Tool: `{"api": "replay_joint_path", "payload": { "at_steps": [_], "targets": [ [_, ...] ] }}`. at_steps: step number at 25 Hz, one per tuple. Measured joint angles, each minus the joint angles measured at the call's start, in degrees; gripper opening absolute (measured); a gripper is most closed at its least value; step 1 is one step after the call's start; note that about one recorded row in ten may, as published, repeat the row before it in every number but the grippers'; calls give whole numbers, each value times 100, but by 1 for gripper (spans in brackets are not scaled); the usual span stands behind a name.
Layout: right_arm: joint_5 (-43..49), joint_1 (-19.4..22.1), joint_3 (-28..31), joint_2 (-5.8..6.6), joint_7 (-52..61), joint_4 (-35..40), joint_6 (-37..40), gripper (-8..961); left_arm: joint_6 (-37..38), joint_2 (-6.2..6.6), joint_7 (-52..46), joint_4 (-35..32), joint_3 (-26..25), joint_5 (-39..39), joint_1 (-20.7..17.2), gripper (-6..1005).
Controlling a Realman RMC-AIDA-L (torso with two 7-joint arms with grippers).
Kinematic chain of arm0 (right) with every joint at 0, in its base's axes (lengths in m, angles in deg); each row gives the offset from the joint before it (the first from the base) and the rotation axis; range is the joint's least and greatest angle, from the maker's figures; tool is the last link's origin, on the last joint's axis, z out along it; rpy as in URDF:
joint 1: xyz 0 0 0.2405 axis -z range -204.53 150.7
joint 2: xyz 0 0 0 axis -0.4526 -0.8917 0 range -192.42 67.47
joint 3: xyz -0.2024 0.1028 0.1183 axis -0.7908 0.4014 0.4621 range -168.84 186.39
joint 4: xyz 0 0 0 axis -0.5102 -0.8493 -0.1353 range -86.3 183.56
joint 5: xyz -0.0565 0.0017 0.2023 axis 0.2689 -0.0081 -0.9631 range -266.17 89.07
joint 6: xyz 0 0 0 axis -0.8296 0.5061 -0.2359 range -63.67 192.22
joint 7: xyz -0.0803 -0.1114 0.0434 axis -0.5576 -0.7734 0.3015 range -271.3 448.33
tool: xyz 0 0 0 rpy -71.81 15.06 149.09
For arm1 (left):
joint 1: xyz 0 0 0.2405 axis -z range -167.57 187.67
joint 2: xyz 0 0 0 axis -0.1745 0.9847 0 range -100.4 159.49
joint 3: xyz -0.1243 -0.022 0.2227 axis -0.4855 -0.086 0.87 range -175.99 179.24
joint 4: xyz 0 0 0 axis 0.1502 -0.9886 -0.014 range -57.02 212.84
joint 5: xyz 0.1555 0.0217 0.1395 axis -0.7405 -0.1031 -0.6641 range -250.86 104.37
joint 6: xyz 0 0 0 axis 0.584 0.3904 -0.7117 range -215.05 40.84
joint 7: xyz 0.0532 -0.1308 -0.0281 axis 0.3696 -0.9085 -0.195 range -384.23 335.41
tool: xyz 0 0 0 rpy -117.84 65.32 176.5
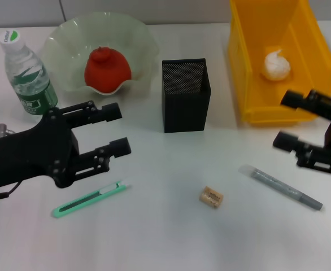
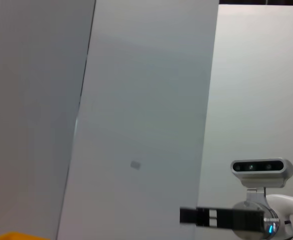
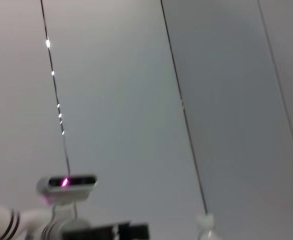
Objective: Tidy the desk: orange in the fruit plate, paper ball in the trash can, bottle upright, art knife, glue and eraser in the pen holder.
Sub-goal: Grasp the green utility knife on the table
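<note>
In the head view the orange lies in the pale green fruit plate at the back left. The bottle stands upright beside the plate. A white paper ball rests inside the yellow trash can at the back right. The black mesh pen holder stands in the middle. On the table lie the green art knife, the small tan eraser and the grey glue stick. My left gripper hovers open above the knife. My right gripper is open, high above the glue.
The white table has bare room in front of the pen holder and along its near edge. Both wrist views look up at grey wall panels and the other arm's wrist camera. A bottle cap shows in the right wrist view.
</note>
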Motion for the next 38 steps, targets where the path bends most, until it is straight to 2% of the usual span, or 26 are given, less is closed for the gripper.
{"api": "replay_joint_path", "payload": {
  "at_steps": [5, 7, 9, 10, 11, 13, 16, 22, 27, 30, 32, 35, 38],
  "targets": [
    [361, -75, 13, -5, 16, -97, -74, 791, -430, -3, -69, 59, 80, -8, 46, 603],
    [411, -75, 40, -3, 123, -2, -124, 791, -890, 2, -206, 64, 150, -13, 57, 602],
    [553, -81, 43, 0, 654, 465, -166, 791, -1099, 8, -201, 87, 165, -14, 67, 602],
    [553, -81, 43, 0, 654, 465, -166, 791, -1099, 8, -201, 87, 165, -14, 67, 602],
    [945, -140, 15, 0, 1374, 1053, -260, 791, -1251, 4, -175, 108, 168, -14, 68, 602],
    [1136, -188, 3, -1, 1680, 1295, -304, 791, -1301, -1, -165, 119, 169, -14, 72, 602],
    [2009, -511, 3, -8, 2802, 1957, -353, 791, -1404, 0, -155, 186, 195, -14, 105, 601],
    [2503, -798, -73, -16, 3203, 2114, -347, 791, -1516, 13, -152, 220, 280, -14, 121, 600],
    [2065, -769, -157, -38, 2355, 1552, -430, 791, -1531, 14, -129, 195, 317, -12, 130, 598],
    [1537, -728, -128, -28, 1332, 691, -447, 791, -1534, 12, -91, 192, 317, -12, 161, 598],
    [1421, -763, -19, -8, 575, -188, -596, 791, -1535, 16, -86, 149, 361, -79, 179, 597],
    [1420, -777, 37, -4, 252, -608, -738, 791, -1531, 24, -237, -69, 438, -395, 185, 597],
    [1420, -761, 49, -8, 9, -977, -858, 791, -1474, 10, -954, -791, 593, -1055, 192, 596]
  ]
}}
